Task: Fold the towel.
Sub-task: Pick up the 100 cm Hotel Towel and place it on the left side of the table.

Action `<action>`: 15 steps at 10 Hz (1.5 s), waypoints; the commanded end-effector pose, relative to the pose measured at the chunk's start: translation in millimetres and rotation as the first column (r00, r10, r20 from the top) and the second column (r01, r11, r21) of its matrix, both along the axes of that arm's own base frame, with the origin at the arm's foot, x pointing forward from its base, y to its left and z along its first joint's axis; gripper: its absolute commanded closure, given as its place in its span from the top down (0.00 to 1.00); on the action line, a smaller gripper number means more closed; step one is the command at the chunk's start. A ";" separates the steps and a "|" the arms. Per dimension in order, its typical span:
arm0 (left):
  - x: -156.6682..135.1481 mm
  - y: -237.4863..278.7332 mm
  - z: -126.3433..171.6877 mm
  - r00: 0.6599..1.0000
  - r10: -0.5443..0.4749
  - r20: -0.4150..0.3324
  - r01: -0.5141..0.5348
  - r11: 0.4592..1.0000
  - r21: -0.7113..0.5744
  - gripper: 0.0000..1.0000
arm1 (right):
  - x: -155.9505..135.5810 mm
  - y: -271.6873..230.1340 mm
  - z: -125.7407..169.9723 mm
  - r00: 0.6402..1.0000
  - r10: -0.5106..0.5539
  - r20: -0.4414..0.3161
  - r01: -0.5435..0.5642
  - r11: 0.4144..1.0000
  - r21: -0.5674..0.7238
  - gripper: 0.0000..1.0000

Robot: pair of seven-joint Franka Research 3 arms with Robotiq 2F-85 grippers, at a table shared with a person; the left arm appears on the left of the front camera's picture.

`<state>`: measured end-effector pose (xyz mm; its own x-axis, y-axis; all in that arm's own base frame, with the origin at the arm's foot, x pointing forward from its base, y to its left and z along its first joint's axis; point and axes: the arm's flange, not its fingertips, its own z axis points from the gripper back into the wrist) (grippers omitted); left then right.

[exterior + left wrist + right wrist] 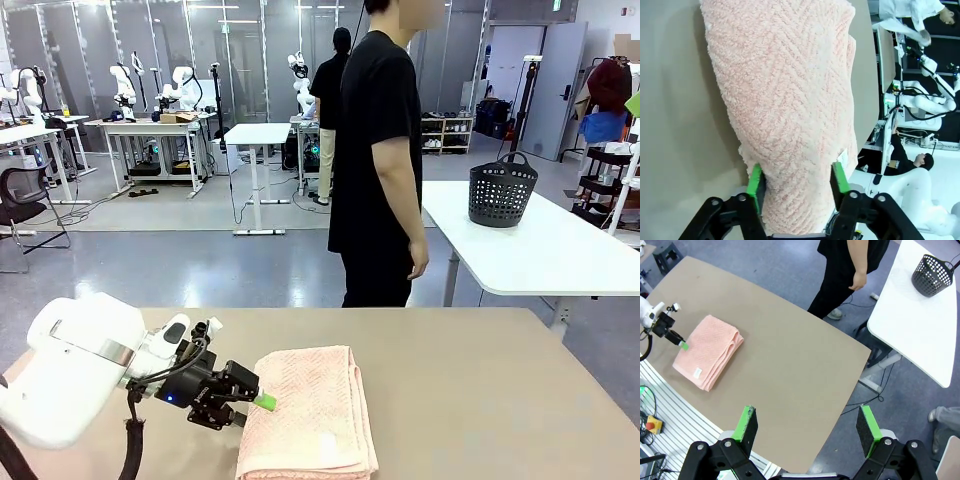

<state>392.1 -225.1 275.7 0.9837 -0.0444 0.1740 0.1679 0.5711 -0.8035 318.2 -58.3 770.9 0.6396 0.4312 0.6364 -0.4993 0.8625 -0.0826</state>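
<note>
On table (pixel 480 380) | towel (pixel 310 410) folded, salmon-pink herringbone, white tag

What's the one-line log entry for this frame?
towel: folded, flat on table | left gripper: closing, pads either side of towel edge | right gripper: open, high above table | person: standing at far side

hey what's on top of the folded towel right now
A small white tag lies on the towel, and the left gripper has a green pad at its edge. What lies between the folded layers is covered.
</note>
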 end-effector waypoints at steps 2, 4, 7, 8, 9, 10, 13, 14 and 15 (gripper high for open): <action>0.5 -8.4 -8.4 0.999 -0.001 0.041 0.002 1.000 -0.023 0.00 | -1.2 -1.0 0.0 1.000 -0.001 -0.003 0.001 1.000 0.002 1.00; -0.2 -4.9 -6.9 0.999 0.002 0.039 -0.001 0.999 -0.036 0.00 | -1.2 -1.0 0.0 1.000 -0.001 -0.003 0.001 1.000 0.002 1.00; -0.1 0.8 -3.2 0.999 0.010 0.034 -0.009 0.999 -0.046 0.00 | -1.2 -1.0 0.0 1.000 -0.001 -0.003 0.001 1.000 0.002 1.00; 0.8 1.1 -3.4 0.999 -0.046 0.025 0.047 0.998 -0.044 0.00 | -1.2 -1.0 0.0 1.000 -0.001 -0.003 0.001 1.000 0.002 1.00; 1.4 1.0 -1.8 1.000 0.000 0.014 0.000 1.000 -0.006 0.00 | -1.2 -1.0 0.0 1.000 -0.001 -0.003 0.001 1.000 0.002 1.00; 1.4 1.0 -1.8 1.000 0.000 0.014 0.000 1.000 -0.006 0.00 | -1.2 -1.0 0.0 1.000 -0.001 -0.003 0.001 1.000 0.002 1.00; 1.4 1.0 -1.8 1.000 0.000 0.014 0.000 1.000 -0.006 0.00 | -1.2 -1.0 0.0 1.000 -0.001 -0.003 0.001 1.000 0.002 1.00; 1.4 1.0 -1.8 1.000 0.000 0.014 0.000 1.000 -0.006 0.00 | -1.2 -1.0 0.0 1.000 -0.001 -0.003 0.001 1.000 0.002 1.00; 1.1 0.9 -1.9 1.000 -0.005 0.011 0.005 1.000 -0.012 0.10 | -1.2 -1.0 0.0 1.000 -0.001 -0.003 0.001 1.000 0.002 1.00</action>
